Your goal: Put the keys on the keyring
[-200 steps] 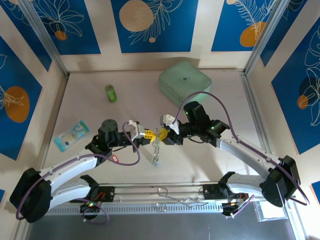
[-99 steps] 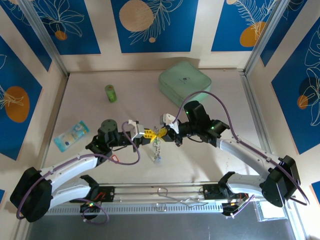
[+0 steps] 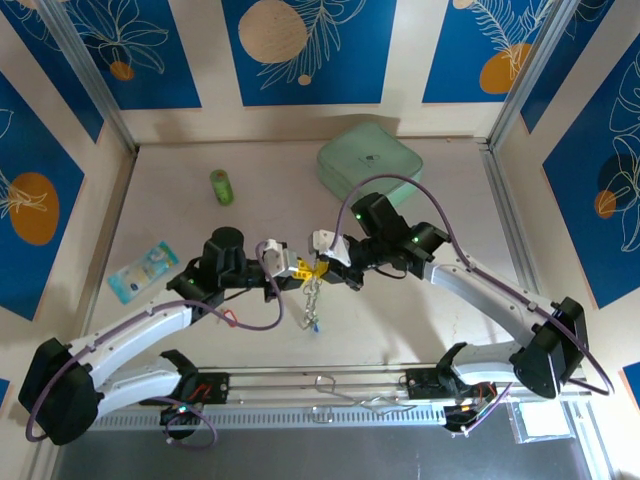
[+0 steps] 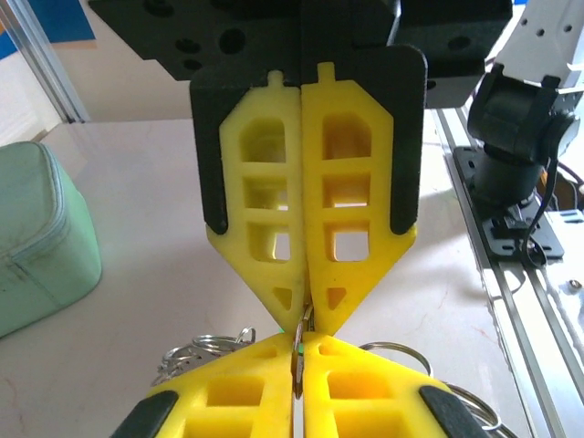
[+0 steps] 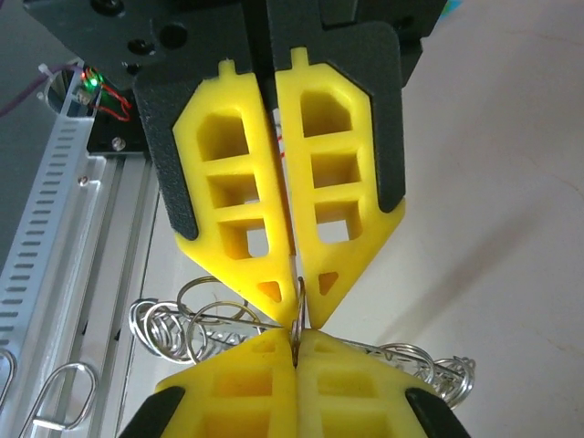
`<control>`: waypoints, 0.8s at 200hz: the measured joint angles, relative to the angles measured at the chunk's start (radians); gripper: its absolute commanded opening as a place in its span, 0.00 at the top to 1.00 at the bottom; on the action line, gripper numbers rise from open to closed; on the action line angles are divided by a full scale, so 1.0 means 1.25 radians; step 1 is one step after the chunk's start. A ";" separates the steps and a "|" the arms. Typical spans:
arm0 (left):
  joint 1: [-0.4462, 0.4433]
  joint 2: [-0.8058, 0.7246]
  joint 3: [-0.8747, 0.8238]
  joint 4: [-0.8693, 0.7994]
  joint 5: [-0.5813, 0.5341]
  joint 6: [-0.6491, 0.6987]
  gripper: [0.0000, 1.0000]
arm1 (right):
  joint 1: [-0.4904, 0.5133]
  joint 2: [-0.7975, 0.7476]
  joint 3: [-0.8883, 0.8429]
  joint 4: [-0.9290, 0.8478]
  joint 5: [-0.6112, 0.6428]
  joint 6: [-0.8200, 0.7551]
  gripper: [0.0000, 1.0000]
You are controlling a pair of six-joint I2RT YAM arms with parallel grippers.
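Keyring [image 3: 311, 297]: up off the bench [image 3: 400, 330], mid-scene, pinched at its top btwn the two sets of jaws, which meet tip to tip. From the pinch it trails twd the near edge in the top view, so its long axis runs away from the tips; prob. hanging straight down. Looks silvery, loose loops of wire strung like a chain. In the wrist views the loops bulge out on both sides of the tips, w/ only a thin edge of metal in the pinch itself. At the low end there's a blue tag [image 3: 315, 326], prob. a key already on. Can't tell how many keys ride on it.

Left jaws: closed, tips nipping the thin wire edge. Right jaws: closed too, on the same bit of wire, straight opposite. Neither arm is nearer; both are on it, one from each side.

A small red thing [image 3: 230, 316] lies on the bench just beside the left arm [image 3: 140, 335], maybe a red-tagged key; too small to be sure. If so, the left is much the nearer arm for it. I'd judge one pair must let go to fetch it while the other keeps the ring steady.

Further out, well apart: green box [image 3: 372, 165] at the back, green cylinder [image 3: 221, 187] back left, blue-white packet [image 3: 143, 270] far left.
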 measured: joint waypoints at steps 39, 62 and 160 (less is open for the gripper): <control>-0.008 -0.002 0.013 -0.043 -0.008 0.028 1.00 | 0.002 0.005 0.005 -0.017 0.007 0.002 0.68; -0.009 -0.022 -0.021 0.013 -0.026 -0.001 1.00 | -0.027 -0.043 -0.049 0.056 -0.018 0.036 0.56; -0.009 -0.037 -0.107 0.210 -0.027 -0.127 1.00 | -0.043 -0.106 -0.189 0.217 -0.013 0.153 0.73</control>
